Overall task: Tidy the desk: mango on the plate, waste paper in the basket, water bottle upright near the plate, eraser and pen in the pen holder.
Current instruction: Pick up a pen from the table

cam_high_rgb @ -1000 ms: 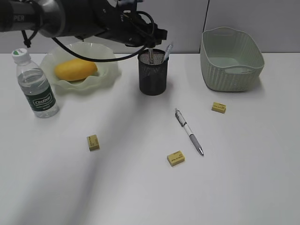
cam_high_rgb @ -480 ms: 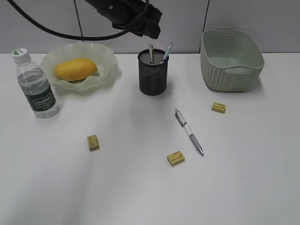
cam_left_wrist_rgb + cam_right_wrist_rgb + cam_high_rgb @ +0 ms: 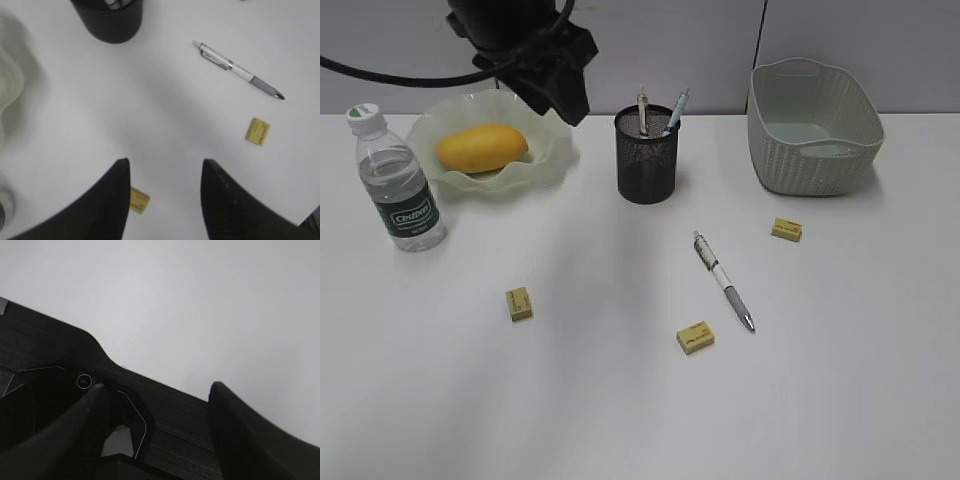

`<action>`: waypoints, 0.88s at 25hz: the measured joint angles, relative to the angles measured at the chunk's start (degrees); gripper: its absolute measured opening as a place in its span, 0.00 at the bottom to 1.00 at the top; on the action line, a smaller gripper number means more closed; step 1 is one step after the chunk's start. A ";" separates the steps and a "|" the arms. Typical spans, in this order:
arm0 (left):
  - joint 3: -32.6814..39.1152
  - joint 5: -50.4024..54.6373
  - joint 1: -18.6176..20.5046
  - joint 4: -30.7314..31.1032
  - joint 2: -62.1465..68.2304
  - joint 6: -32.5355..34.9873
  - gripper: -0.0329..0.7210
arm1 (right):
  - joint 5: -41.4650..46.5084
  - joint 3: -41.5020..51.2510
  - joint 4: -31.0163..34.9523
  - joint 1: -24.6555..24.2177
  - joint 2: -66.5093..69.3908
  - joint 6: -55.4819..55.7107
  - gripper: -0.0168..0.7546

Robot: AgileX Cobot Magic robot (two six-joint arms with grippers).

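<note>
Our left claw [image 3: 565,95] hangs high over the table [image 3: 620,400], jaws apart and empty, between the plate [image 3: 545,160] and the pen holder [image 3: 647,165]. In the left wrist view we look down between the fingers [image 3: 112,200] at one yellow eraser [image 3: 139,200] just beneath, a second eraser [image 3: 257,131] farther off, and the loose pen [image 3: 239,72] lying flat near the holder. Our right claw [image 3: 155,405] is also open and holds nothing; its camera shows only its own base and bare table top.

The mango [image 3: 482,147] sits on the plate, the water bottle [image 3: 400,185] stands upright beside it, and two pens stand in the holder. A third eraser [image 3: 786,229] lies near the basket [image 3: 815,150]. We see no waste paper.

We judge the risks as these: the erasers are small and low, so a descent slightly off could pinch an edge and flick one away; a careless sweep could knock the holder or bottle over.
</note>
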 joint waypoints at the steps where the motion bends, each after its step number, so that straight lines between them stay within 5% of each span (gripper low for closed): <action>1: 0.00 0.01 0.00 1.11 -0.13 -1.91 0.52 | 0.00 0.00 0.00 0.00 0.00 0.00 0.66; 10: 4.19 0.01 0.00 3.30 -7.42 -5.38 0.52 | 0.00 0.00 0.00 0.00 0.00 0.00 0.66; 22: 36.50 -2.17 0.00 7.18 -30.17 -5.38 0.52 | 0.00 0.00 0.00 0.00 0.00 0.00 0.66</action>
